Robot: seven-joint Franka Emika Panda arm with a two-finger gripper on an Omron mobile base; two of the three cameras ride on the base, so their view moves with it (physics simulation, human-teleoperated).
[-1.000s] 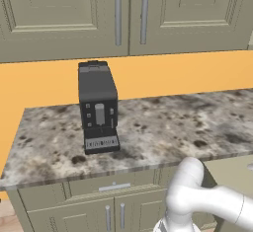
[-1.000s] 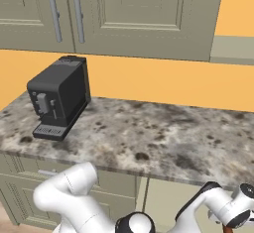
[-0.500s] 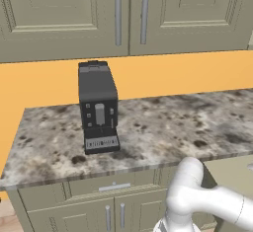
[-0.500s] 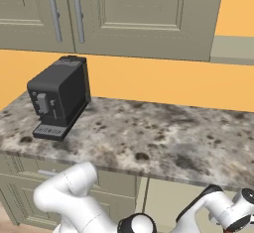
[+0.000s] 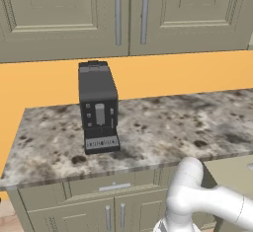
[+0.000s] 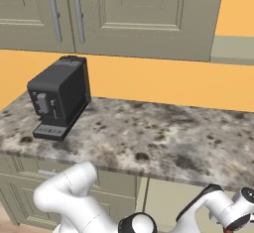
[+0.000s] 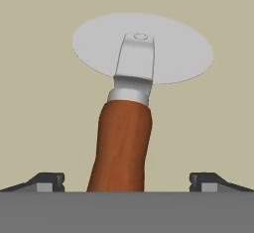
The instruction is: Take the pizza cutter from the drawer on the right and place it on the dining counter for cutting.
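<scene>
Fingers [image 7: 49,180] spread wide, one tip on each side of the pizza cutter [image 7: 130,118], nothing gripped yet. Lying flat on the beige floor of the drawer [image 7: 34,103], reddish handle between the tips, silver blade pointing away. Compared with a second ago, almost nothing moved: poised above the handle, ready for closing. Farther off: black coffee machine [image 5: 99,106] on the granite worktop [image 5: 173,127], well clear. Nothing blocking the grasp.

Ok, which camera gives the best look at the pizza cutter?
The hand view: the pizza cutter lies on the olive-beige drawer floor, round blade far, reddish-brown handle running between the open end effector fingertips. The two base views look over the granite worktop and coffee machine instead.
</scene>
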